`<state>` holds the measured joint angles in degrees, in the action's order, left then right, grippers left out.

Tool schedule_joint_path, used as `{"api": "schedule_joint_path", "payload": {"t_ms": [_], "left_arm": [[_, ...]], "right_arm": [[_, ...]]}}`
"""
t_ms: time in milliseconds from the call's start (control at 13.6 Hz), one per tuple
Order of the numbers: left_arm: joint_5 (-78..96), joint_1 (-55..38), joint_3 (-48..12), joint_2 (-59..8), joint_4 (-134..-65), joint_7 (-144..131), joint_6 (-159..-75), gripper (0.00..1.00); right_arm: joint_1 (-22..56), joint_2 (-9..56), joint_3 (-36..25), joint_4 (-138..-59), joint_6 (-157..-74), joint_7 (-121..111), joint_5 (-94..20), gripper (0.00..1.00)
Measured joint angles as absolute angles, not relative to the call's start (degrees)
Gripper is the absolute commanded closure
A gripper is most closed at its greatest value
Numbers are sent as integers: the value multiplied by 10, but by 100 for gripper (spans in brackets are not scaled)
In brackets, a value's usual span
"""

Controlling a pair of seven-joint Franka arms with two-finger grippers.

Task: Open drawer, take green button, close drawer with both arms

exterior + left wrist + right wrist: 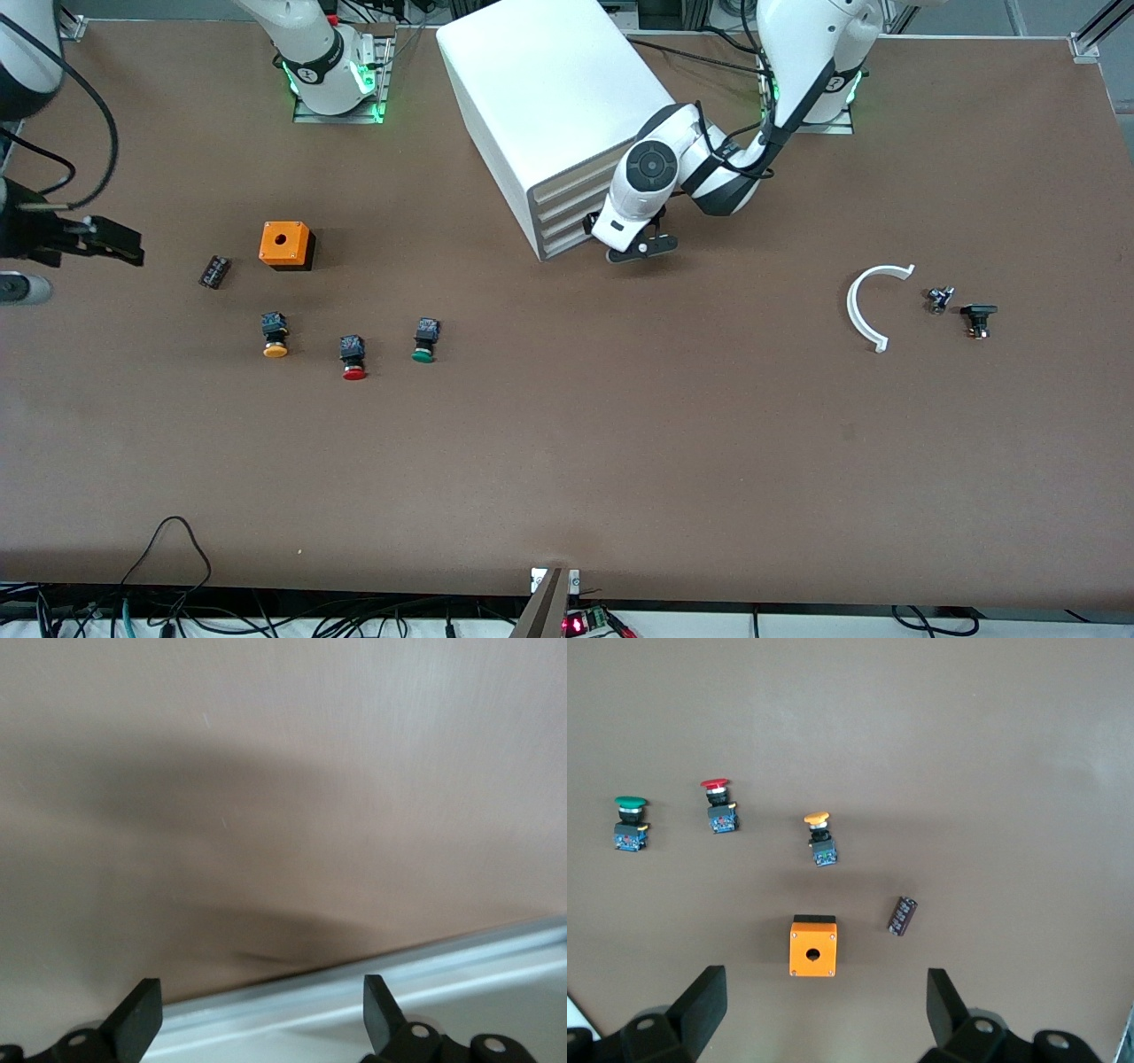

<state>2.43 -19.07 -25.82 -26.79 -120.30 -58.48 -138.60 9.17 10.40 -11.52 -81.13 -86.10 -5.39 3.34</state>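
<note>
The white cabinet [549, 89] stands at the back middle of the table, all four drawers shut. My left gripper [640, 250] is open right in front of the lowest drawer [567, 245], low by the table. In the left wrist view the drawer's white bottom edge [416, 979] runs between the open fingers of the left gripper [261, 1019]. The green-capped button [424, 341] lies on the table toward the right arm's end and shows in the right wrist view [629, 822]. My right gripper [124, 246] is open and empty, high over that end of the table; it also shows in its own wrist view [824, 1014].
A red-capped button [353, 359], a yellow-orange-capped button [275, 337], an orange box [285, 245] and a small black part [213, 271] lie near the green one. A white curved piece [873, 306] and two small parts [961, 310] lie toward the left arm's end.
</note>
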Motion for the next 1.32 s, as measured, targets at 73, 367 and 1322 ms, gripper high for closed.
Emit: {"api": "schedule_joint_path", "payload": {"t_ms": [73,367,1322], "left_arm": [[24,-171,-255,-252,-1199,-585,-1390,0],[24,-69,-245,-153,-1168,-582,-1386,0],[10,12,-101,0,-924,-265,-957,0]], "right_arm": [[92,82,-115,-836,-865,-54,33,0],[92,-3,-120,-941,-917,-43,31,0],[80,3,-115,-945,-929,-23,23,0]]}}
